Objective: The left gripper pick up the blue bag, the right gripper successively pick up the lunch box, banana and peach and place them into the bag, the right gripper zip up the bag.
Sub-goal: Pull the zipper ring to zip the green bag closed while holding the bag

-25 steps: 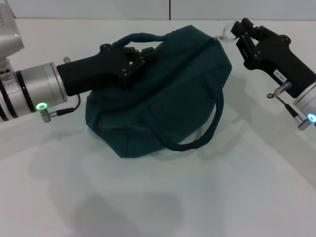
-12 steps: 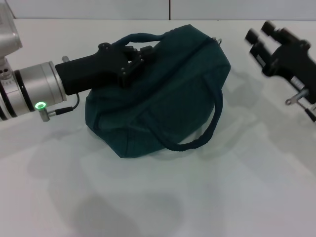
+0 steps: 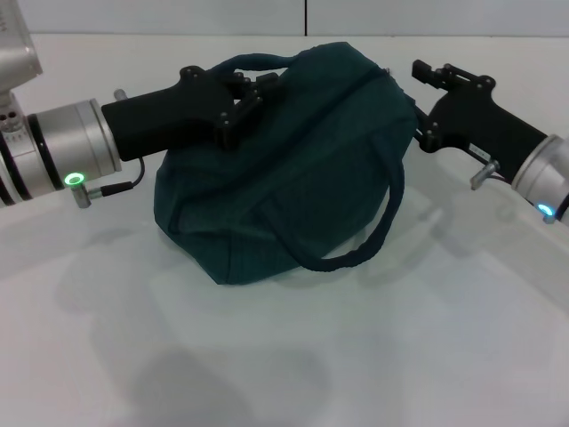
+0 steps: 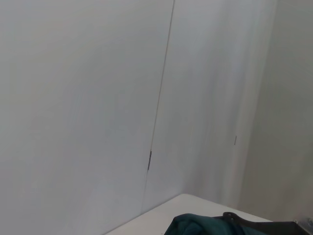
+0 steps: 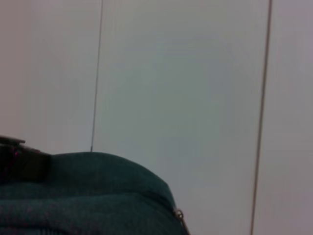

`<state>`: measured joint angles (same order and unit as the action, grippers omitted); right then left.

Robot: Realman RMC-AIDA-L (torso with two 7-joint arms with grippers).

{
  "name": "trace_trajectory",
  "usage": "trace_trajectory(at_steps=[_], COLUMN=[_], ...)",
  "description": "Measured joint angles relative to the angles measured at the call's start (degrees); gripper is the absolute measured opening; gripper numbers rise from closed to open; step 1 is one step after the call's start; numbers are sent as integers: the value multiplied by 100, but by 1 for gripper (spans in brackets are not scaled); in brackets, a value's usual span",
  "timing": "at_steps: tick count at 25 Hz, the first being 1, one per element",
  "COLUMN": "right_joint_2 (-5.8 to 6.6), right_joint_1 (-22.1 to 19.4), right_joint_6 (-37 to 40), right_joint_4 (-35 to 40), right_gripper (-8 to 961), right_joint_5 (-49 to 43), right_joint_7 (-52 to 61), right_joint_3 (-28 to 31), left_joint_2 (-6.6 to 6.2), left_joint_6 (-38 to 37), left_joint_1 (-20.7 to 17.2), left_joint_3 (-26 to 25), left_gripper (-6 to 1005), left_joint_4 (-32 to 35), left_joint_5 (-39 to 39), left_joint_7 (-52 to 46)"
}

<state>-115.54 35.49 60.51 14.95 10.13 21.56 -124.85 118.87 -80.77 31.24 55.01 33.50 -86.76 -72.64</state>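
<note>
Head view is taken as the main reference: the blue bag (image 3: 284, 169) lies slumped on the white table (image 3: 284, 356), bulging, with its top seam and zipper running from the near-left handle up toward the far right corner. No lunch box, banana or peach can be seen outside it, and the seam appears drawn together, so the zipping step is judged to be at or near its end. The zipper end is seen at the bag's far right corner, and in the right wrist view a small metal pull (image 5: 179, 215) is shown at that corner of the fabric.

That corner is the point on which the next move depends. It lies directly beside the right gripper (image 3: 425, 105), which is held at the bag's right side with its two fingers spread apart, empty. The right arm is therefore the nearer one to the zipper end, and the zipper's long axis runs away from it toward the left.

On the opposite side, the left gripper (image 3: 252, 96) is clamped on the bag's top edge, by which the bag is steadied.
</note>
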Motion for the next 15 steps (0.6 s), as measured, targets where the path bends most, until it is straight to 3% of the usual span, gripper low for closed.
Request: trace_trajectory(at_steps=[9, 15], right_joint_2=[-29, -37], right_joint_1=[107, -77], right_joint_6=[-183, -139], right_joint_4=[278, 493], right_gripper=[347, 324], right_joint_5=[-369, -532], right_joint_7=[-33, -132], right_joint_3=[29, 18], left_joint_2=[-11, -23], left_joint_6=[3, 7], left_joint_1=[-23, -42], left_joint_3=[-9, -44], left_gripper=[43, 46], left_joint_4=[4, -15], left_joint_5=[17, 39], left_joint_7=[61, 121])
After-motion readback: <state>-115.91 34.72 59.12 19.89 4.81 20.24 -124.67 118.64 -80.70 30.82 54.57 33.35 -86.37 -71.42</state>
